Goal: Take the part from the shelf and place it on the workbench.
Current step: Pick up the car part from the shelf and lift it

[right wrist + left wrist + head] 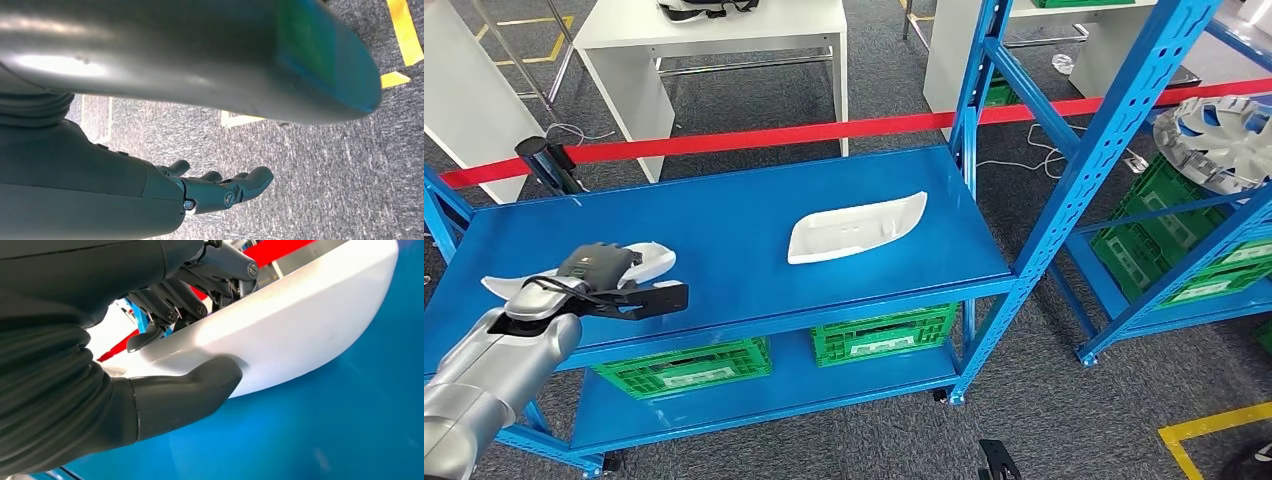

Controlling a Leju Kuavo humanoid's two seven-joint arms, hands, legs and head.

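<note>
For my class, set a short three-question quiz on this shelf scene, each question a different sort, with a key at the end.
1. True or false: the left hand grips a white part on the blue shelf.
2. The second white part lies: A) in a green crate, B) on the same shelf top, C) on the floor.
3. Fill in: the right hand hangs over grey ____.

Key: 1 true; 2 B; 3 carpet.

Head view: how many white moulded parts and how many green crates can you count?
White moulded parts: 2, one under the left hand at, one lying free at.
Green crates: more than 4, at.
Total: more than 6.
</note>
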